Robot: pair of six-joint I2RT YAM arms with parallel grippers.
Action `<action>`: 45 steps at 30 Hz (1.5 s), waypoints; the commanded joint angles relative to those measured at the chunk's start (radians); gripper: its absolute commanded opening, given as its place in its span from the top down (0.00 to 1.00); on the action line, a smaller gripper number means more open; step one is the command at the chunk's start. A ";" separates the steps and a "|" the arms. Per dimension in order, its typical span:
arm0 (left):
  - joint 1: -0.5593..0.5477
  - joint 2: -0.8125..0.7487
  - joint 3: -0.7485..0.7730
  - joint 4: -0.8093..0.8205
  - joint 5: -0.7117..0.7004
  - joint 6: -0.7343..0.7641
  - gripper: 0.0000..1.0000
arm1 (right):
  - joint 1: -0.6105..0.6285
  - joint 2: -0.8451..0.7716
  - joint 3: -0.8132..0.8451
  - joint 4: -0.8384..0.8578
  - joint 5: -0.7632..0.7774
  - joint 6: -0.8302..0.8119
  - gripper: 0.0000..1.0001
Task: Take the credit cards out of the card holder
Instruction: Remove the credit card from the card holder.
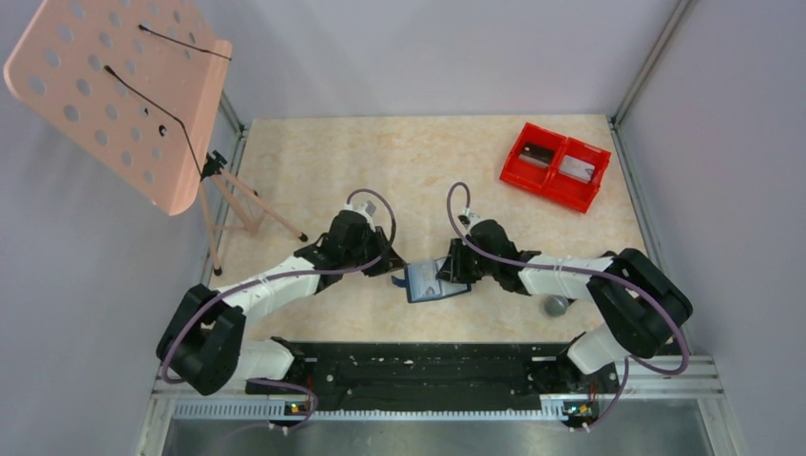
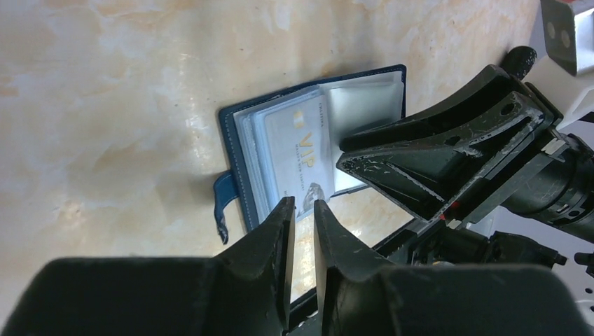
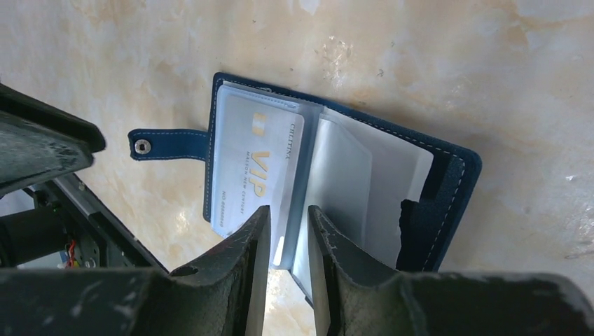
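Observation:
The navy card holder (image 1: 432,283) lies open on the table between both arms, inner faces up. A pale credit card (image 3: 256,164) printed VIP sits in a clear pocket on its strap side, its near edge poking just past the cover; it is also in the left wrist view (image 2: 301,150). My left gripper (image 2: 302,206) hovers at that card's near edge, jaws a narrow gap apart with bare table showing between them. My right gripper (image 3: 287,210) stands over the middle fold, open a little, a pocket leaf's corner showing in the gap. Its fingers (image 2: 392,164) rest over the other half.
A red two-compartment bin (image 1: 555,165) with flat cards inside stands at the back right. A grey ball (image 1: 555,305) lies by the right arm. A pink perforated stand (image 1: 119,90) on thin legs rises at the back left. The holder's strap (image 3: 168,145) points left.

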 commanded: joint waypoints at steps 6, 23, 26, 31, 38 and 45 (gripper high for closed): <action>-0.010 0.177 -0.013 0.227 0.122 0.005 0.86 | -0.036 -0.004 -0.026 0.077 -0.048 0.004 0.74; -0.012 0.299 -0.097 0.300 0.119 0.022 0.92 | -0.059 0.077 -0.044 0.183 -0.156 0.034 0.75; -0.011 0.306 -0.098 0.301 0.121 0.022 0.93 | -0.062 0.083 -0.044 0.196 -0.169 0.037 0.75; -0.012 0.313 -0.095 0.290 0.110 0.026 0.93 | -0.069 0.083 -0.044 0.198 -0.178 0.040 0.78; -0.011 0.336 -0.087 0.262 0.102 0.029 0.93 | -0.093 0.069 -0.066 0.242 -0.222 0.042 1.00; -0.011 0.340 -0.081 0.221 0.076 0.039 0.94 | -0.129 0.061 -0.074 0.226 -0.238 0.038 1.00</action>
